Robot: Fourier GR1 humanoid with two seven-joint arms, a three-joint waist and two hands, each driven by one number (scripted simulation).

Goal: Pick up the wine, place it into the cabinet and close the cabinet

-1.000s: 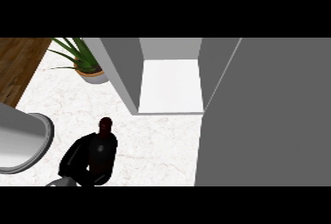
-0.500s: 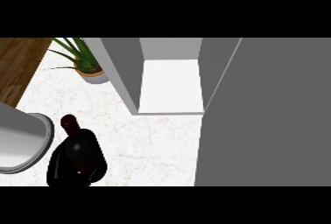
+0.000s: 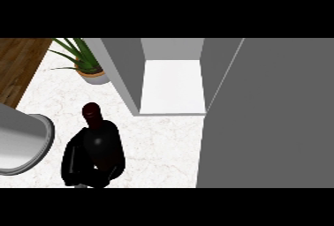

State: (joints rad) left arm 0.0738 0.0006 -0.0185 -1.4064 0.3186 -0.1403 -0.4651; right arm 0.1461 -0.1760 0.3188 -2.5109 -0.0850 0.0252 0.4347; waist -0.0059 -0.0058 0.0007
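One left hand (image 3: 77, 160) shows at the lower left of the frame, seemingly curled round the wine (image 3: 92, 115), which is left of the open cabinet (image 3: 171, 86). Glass bottle: likely heavy, rigid, slick, breakable; hold the broad body, not the neck.

Of the robot's body little shows but the left hand (image 3: 73, 164), a smooth black mass of rounded fingers with a faint paler line along one edge, and just below it a small sliver of light grey forearm (image 3: 81, 185).
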